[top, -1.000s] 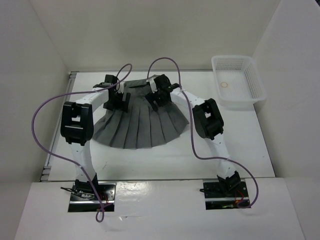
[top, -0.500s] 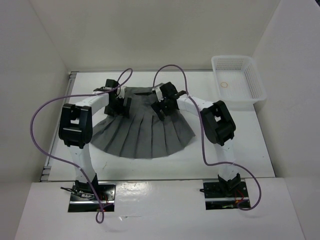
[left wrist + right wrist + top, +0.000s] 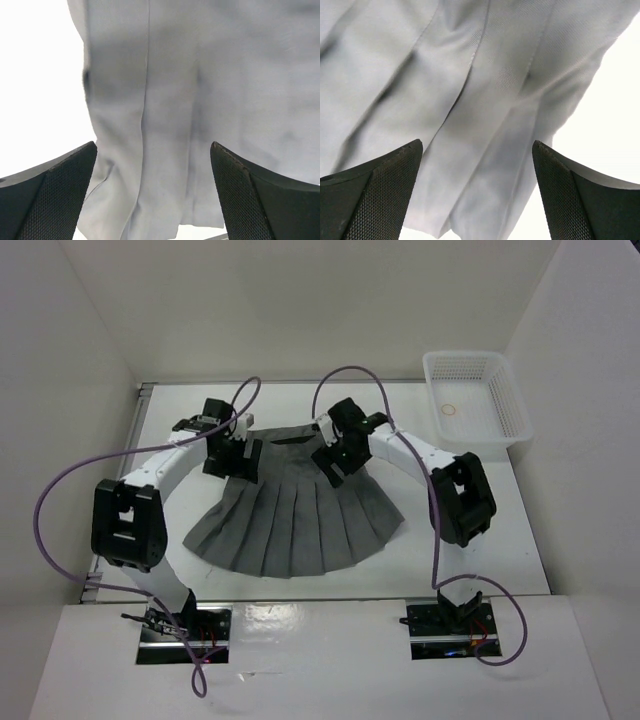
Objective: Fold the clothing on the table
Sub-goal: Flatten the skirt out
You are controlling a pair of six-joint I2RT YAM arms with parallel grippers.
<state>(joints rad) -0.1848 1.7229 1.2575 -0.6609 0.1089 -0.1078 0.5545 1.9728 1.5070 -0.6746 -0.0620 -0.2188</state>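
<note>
**A:** Where did the skirt (image 3: 295,520) lie?

**B:** It lay flat on the worktop (image 3: 500,540), mid-frame in the top view. The wide hem curved toward the arm bases at the bottom and the narrow waistband (image 3: 290,436) sat at the far end. So its long axis ran bottom to top, with the pleats fanning left and right.

**A:** And the grippers?

**B:** Both hung over the upper part, just below the waistband. The left gripper (image 3: 243,455) was over the skirt's left side, spread wide with nothing between its fingers. Its wrist view showed grey cloth under the gap and bare white at the left. The right gripper (image 3: 335,464) mirrored it over the right side, also spread and empty. The skirt's edge and white worktop showed at the right of its view. I couldn't tell whether either touched the cloth.

**A:** Which arm was nearer?

**B:** About equal, I'd say, since each had its own waist corner close beneath it.

**A:** Was there room to move?

**B:** There was bare worktop below the hem and at both sides. Beyond the waistband only a narrow strip remained before the far edge. The basket (image 3: 478,405) stood well apart at the upper right.
</note>
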